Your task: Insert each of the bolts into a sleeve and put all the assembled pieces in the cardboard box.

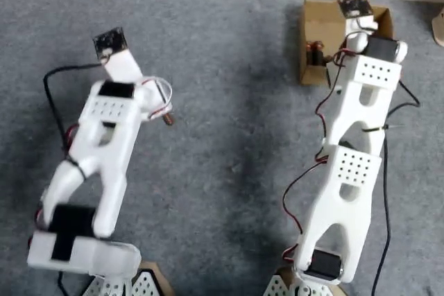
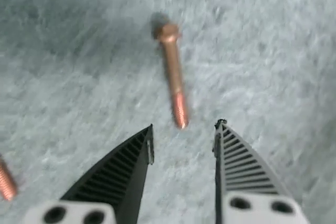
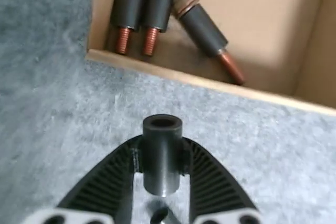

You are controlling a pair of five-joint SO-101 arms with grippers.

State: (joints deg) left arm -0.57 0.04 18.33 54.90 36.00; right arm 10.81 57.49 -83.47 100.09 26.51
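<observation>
One copper-coloured metal bolt [image 2: 172, 74] flat on the grey felt-like table cover [image 2: 63, 51], long axis running straight out from the left gripper [image 2: 185, 127]. Points its flanged hex head away from that gripper and its threaded tip toward the gap between the black ribbed fingers [image 2: 126, 166]. Smooth shank, fine thread at the tip end, dull coppery sheen. Fingers spread apart, just short of the tip, gripping nothing. Off to one side, a second copper bolt [image 2: 5, 179], mostly cut off by the frame edge.

Clamped between the fingers of the right gripper [image 3: 161, 153], a dark grey cylindrical sleeve [image 3: 163, 129]: axis in line with the gripper, open round bore facing out toward the brown cardboard box [image 3: 184, 80]. Matt, smooth, thick-walled. Inside the box, against one wall, three assembled pieces [image 3: 157, 3]: dark sleeves with copper threaded tips poking out, two side by side, the third slanted beside them.
</observation>
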